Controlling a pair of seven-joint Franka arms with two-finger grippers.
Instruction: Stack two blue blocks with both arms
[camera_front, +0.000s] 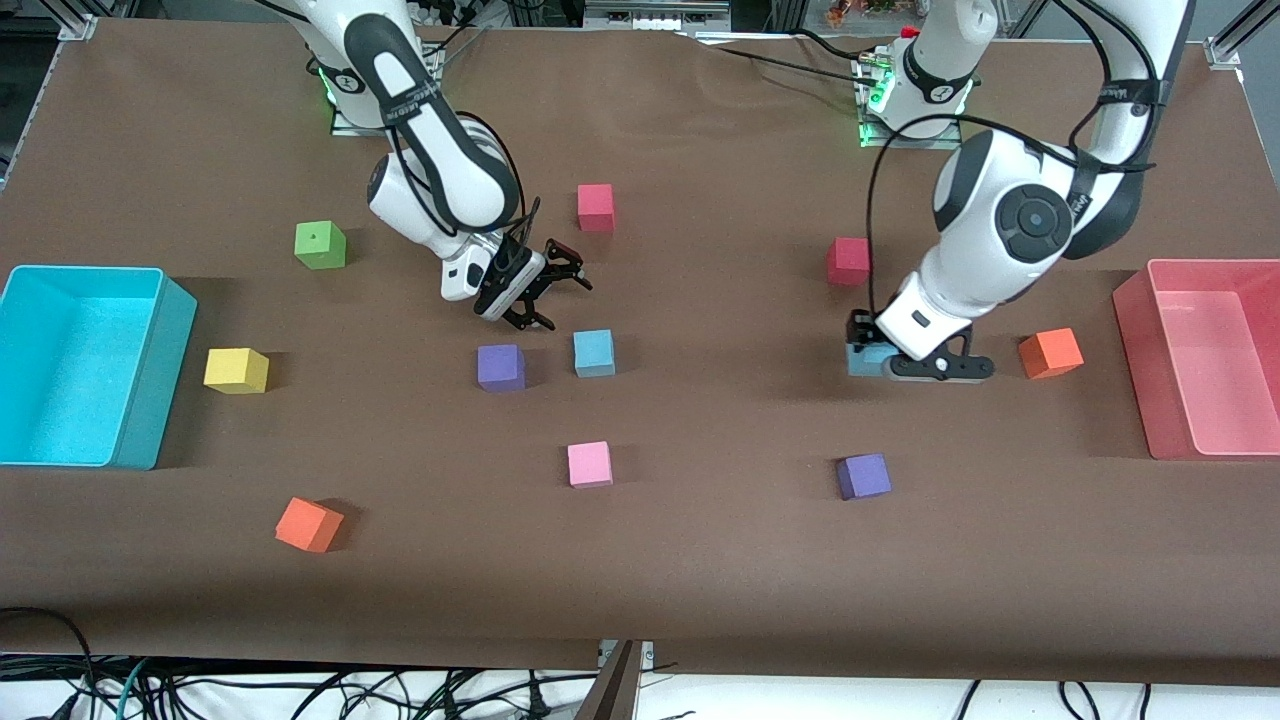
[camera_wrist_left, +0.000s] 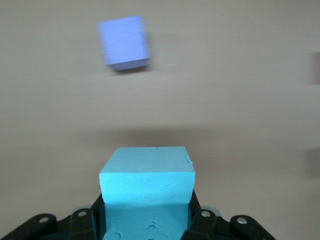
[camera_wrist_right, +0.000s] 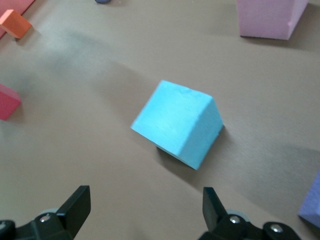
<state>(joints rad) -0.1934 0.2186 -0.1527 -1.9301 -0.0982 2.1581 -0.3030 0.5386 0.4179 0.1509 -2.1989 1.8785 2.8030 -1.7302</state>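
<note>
One sky-blue block (camera_front: 594, 352) sits on the brown table near its middle, beside a purple cube (camera_front: 501, 367). My right gripper (camera_front: 545, 290) hangs open and empty just above the table, short of that block; in the right wrist view the block (camera_wrist_right: 177, 122) lies ahead of the open gripper (camera_wrist_right: 146, 205). My left gripper (camera_front: 866, 350) is shut on the second sky-blue block (camera_front: 860, 360), well above the table toward the left arm's end. In the left wrist view this block (camera_wrist_left: 147, 185) fills the gripper (camera_wrist_left: 146, 207). It does not touch the table.
Purple cubes, a pink cube (camera_front: 590, 464), orange cubes (camera_front: 1050, 353) (camera_front: 309, 524), red cubes (camera_front: 848, 260) (camera_front: 595, 207), a yellow cube (camera_front: 236, 370) and a green cube (camera_front: 320, 245) lie scattered. A turquoise bin (camera_front: 160, 380) and a pink bin (camera_front: 1150, 380) stand at the table's ends.
</note>
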